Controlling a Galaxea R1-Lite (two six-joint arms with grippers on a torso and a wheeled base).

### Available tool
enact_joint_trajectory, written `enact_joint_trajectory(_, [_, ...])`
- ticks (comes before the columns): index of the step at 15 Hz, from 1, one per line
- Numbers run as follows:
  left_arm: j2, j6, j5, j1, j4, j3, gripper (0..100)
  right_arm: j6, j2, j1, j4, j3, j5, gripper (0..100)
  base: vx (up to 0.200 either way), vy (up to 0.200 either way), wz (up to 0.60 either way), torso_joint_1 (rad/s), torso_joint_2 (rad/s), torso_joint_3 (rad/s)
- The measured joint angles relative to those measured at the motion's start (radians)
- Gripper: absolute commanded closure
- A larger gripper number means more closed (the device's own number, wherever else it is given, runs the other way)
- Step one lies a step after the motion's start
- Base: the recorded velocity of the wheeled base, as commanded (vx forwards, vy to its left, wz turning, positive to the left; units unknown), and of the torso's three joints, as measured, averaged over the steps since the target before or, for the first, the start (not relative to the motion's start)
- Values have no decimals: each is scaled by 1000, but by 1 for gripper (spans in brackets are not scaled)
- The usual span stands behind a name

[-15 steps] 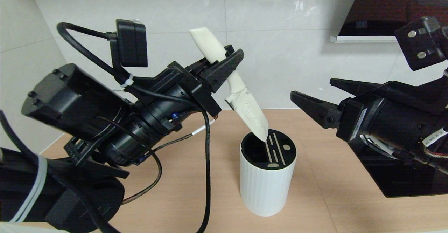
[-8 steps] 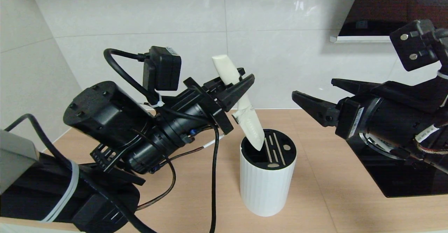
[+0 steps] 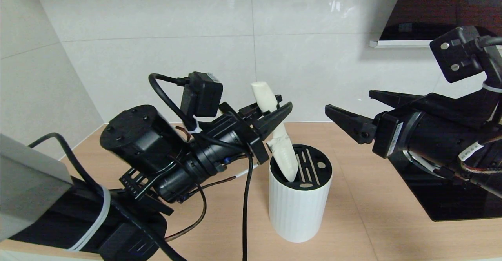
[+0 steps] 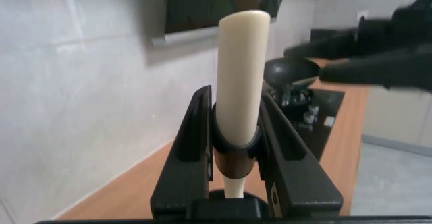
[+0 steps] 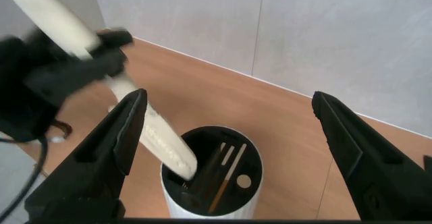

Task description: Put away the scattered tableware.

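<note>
The left gripper [image 3: 283, 103] has dropped toward frame centre, clamped on the white knife [image 3: 285, 156]. The blade tip is now at the top of the white holder [image 3: 300, 206], which stands on the wooden counter [image 3: 219, 214]. At centre right, the right gripper [image 3: 349, 102] gapes wide, with a tiled wall [image 3: 196, 17] behind.

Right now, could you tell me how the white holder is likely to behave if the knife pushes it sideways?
The holder is tall and narrow and stands free on the counter, so it may tip or slide. The knife, held tilted by the left gripper, enters at a slant, which could lever it.
</note>
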Motion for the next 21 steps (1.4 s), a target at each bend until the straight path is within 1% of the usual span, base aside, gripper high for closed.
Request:
enact_joint_trajectory(7, [99,0,4,-13,-7,0,100,0,6,0,0,1,-1,0,0,0,0,0,0,0])
enact_joint_trajectory(10, [146,0,3,-16,-38,-7,100,0,11,0,0,1,-1,0,0,0,0,0,0,0])
enact_joint_trajectory(15, [198,-1,7,-34,-39,-17,100,0,14,0,0,1,-1,0,0,0,0,0,0,0])
enact_joint_trajectory(16, [203,-2,8,-34,-39,-18,0,0,15,0,0,1,-1,0,0,0,0,0,0,0])
enact_joint_trajectory(21, [210,-6,25,-36,-40,-20,0,0,16,0,0,3,-2,0,0,0,0,0,0,0])
